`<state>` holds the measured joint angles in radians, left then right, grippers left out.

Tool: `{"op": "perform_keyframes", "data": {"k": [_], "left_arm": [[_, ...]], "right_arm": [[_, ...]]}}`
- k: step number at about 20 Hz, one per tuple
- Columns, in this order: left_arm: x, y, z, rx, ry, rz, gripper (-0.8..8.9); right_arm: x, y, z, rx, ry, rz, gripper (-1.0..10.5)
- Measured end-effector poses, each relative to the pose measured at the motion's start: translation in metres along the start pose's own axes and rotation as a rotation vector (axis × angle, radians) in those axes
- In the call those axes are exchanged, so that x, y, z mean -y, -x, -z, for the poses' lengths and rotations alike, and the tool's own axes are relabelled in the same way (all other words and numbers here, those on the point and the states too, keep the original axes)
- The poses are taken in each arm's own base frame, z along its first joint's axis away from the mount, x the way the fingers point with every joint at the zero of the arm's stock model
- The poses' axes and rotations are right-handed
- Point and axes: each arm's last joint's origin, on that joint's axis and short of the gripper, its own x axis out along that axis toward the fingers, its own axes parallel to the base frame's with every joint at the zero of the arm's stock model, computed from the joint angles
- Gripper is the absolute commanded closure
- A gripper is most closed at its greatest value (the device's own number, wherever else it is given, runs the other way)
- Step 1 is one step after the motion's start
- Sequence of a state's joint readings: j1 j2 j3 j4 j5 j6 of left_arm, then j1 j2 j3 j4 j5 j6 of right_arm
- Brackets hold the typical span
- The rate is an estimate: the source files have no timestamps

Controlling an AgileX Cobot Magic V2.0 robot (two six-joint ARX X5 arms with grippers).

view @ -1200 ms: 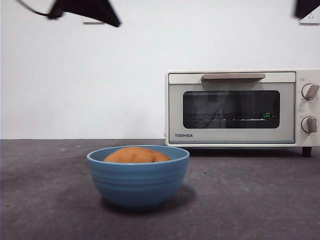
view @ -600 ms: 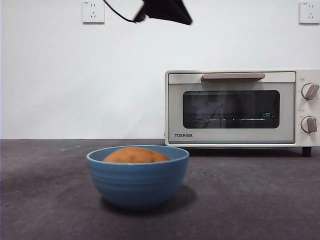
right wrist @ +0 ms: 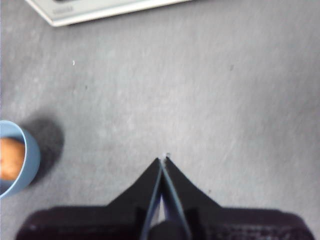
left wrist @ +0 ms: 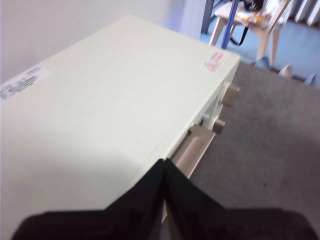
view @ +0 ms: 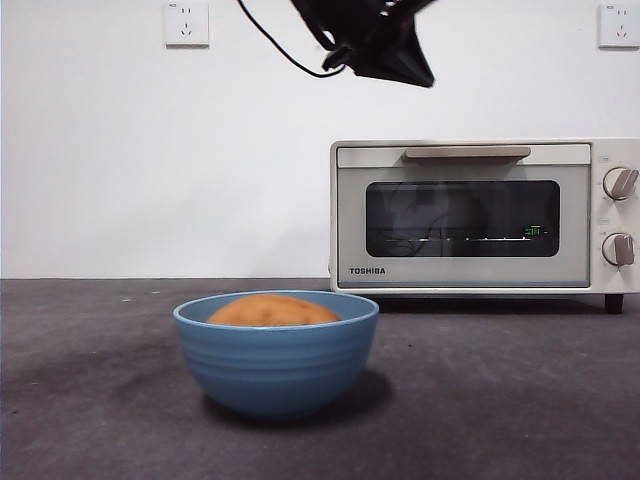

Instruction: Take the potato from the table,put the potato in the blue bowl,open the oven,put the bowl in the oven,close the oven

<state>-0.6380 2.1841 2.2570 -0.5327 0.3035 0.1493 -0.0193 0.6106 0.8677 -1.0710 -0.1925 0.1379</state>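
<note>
The orange-brown potato (view: pixel 272 310) lies inside the blue bowl (view: pixel 277 365), which stands on the dark grey table (view: pixel 520 400) in front and to the left of the oven (view: pixel 480 215). The oven door is closed, its beige handle (view: pixel 467 153) along the top. My left gripper (view: pixel 425 80) hangs shut above the oven's left part; the left wrist view shows its tip (left wrist: pixel 164 162) over the oven's top edge near the handle (left wrist: pixel 192 150). My right gripper (right wrist: pixel 163 161) is shut over bare table, with the bowl (right wrist: pixel 27 160) and potato (right wrist: pixel 10 157) off to its side.
Two knobs (view: pixel 620 215) sit on the oven's right side. A cable trails from the left arm across the white wall, which has two sockets (view: pixel 187 22). A chair (left wrist: pixel 250 20) stands beyond the table past the oven.
The left arm has travelled rightward along the top of the front view, from the upper left to above the oven. The dark tip at the top right corner has left the view.
</note>
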Motion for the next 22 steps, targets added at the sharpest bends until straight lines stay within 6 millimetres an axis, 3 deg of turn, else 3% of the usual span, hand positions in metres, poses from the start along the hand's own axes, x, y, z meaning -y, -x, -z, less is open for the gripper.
{"op": "perform_keyframes", "data": {"k": [5, 22], "left_arm": [[0.010, -0.044, 0.030, -0.094, -0.071, -0.020, 8.19], [0.015, -0.036, 0.034, -0.207, 0.011, -0.005, 8.19]], "right_arm": [[-0.001, 0.008, 0.006, 0.035, -0.002, -0.004, 9.5], [-0.001, 0.016, 0.016, 0.029, -0.026, -0.004, 9.5]]}}
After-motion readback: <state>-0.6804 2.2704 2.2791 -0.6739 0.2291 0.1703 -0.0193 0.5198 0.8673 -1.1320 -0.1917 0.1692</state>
